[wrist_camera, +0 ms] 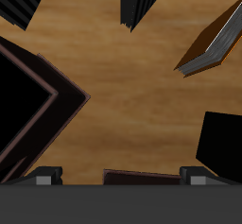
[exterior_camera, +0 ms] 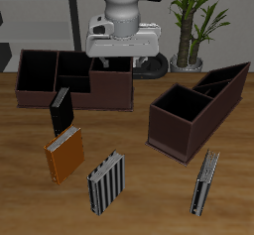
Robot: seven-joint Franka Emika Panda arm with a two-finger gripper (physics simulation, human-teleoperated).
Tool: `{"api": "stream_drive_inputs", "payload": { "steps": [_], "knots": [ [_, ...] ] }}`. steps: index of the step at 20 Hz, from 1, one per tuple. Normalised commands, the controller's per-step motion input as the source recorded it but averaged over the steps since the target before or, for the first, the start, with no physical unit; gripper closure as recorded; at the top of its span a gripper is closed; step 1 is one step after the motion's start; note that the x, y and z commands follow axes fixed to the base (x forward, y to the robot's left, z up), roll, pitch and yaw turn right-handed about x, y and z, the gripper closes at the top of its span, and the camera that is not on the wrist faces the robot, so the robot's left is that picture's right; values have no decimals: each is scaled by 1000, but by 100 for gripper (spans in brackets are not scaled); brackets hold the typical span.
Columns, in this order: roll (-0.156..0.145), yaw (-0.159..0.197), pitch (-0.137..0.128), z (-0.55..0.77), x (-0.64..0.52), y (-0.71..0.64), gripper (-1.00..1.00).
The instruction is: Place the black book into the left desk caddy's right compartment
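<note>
The black book point(exterior_camera: 61, 110) stands upright on the table just in front of the long low caddy point(exterior_camera: 74, 75); the wrist view shows it as a dark slab point(wrist_camera: 223, 145). The left desk caddy point(exterior_camera: 198, 105) is the long low maroon box at the back left, also seen from the wrist point(wrist_camera: 28, 110). Its right compartment point(exterior_camera: 177, 106) is the section at its right end, with nothing in it. My gripper point(exterior_camera: 121, 62) hangs open high above the back of the table, over the long low caddy. Its fingertips point(wrist_camera: 43, 176) are wide apart with nothing between them.
An orange book point(exterior_camera: 65, 156) point(wrist_camera: 213, 43) stands in front of the black book. A black-and-white striped book point(exterior_camera: 104, 182) point(wrist_camera: 142, 1) and a second one like it stand near the front edge. A potted plant point(exterior_camera: 196, 26) is behind the table.
</note>
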Motion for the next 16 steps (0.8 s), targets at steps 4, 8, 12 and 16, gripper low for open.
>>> {"api": "stream_drive_inputs", "payload": {
  "steps": [4,8,12,16],
  "knots": [
    [-31,36,-36,-21,-82,-556,-100],
    [-69,-4,-31,-98,-39,-781,-100],
    [-31,-40,-16,-120,-12,-806,-100],
    [-94,-5,-14,-229,-13,-673,-100]
  ]
}}
